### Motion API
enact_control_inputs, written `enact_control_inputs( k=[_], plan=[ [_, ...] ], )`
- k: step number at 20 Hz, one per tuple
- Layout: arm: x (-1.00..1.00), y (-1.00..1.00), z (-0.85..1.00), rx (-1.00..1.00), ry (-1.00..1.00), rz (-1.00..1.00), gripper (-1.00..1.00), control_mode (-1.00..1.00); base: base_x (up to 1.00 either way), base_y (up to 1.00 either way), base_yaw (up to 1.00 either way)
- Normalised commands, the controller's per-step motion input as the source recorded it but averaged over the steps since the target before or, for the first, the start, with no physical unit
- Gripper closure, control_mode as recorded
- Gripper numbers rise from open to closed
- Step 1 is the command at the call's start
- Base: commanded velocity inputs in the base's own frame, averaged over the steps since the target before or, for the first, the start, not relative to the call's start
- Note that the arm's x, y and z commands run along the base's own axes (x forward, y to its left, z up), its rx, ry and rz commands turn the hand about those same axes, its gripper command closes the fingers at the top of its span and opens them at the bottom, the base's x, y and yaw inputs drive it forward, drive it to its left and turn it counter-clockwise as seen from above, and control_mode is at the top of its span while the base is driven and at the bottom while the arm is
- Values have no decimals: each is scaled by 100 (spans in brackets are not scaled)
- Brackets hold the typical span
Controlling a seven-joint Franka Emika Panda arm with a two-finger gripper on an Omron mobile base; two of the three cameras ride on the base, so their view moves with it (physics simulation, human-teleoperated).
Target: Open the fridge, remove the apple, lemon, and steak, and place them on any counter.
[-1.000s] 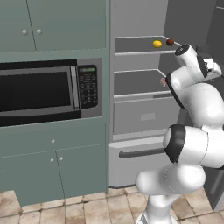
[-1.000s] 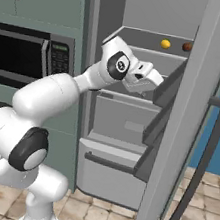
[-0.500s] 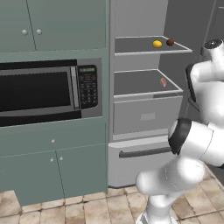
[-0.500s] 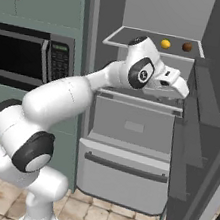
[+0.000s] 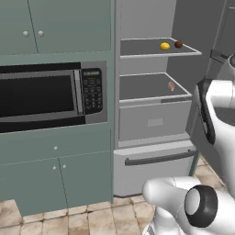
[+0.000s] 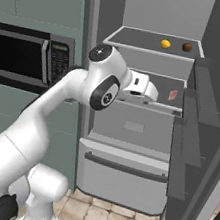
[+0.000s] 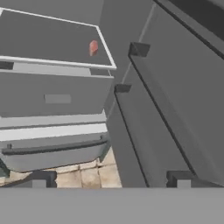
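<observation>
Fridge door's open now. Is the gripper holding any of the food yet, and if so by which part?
Nothing is held. The gripper is open with nothing between its fingertips; the lemon and apple sit on the upper shelf, the steak on the shelf below.

We see the fridge (image 5: pixel 151 110) as smooth, matt grey inside, like painted metal or moulded plastic, with flat shelves edged in a paler trim and a darker bar handle (image 5: pixel 158 158) on its lower drawer; on its upper shelf the lemon (image 5: pixel 165 46) looks smooth and bright beside the duller, dark apple (image 5: pixel 178 44), and on the shelf below the steak (image 6: pixel 173 95) is a soft matt pink. Left of the fridge, we note flat matt grey-green cabinet fronts (image 5: pixel 55 27) with small pale knobs, and a microwave (image 5: pixel 50 97) with a glossy black glass door in a satin grey frame. Below the fridge the floor (image 5: pixel 82 220) is mottled beige stone tile, and the robot arm (image 6: pixel 56 108) has a glossy white shell with dark joints.
</observation>
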Motion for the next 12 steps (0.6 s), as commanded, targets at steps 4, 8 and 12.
enact_control_inputs(
  k=[4,8,12],
  plan=[
    [-8,100,6,4,5,42,-100,-100,0,0,0],
    [-9,100,47,6,3,32,-100,-100,0,0,0],
    [-36,99,72,8,2,8,-100,-100,0,0,0]
  ],
)
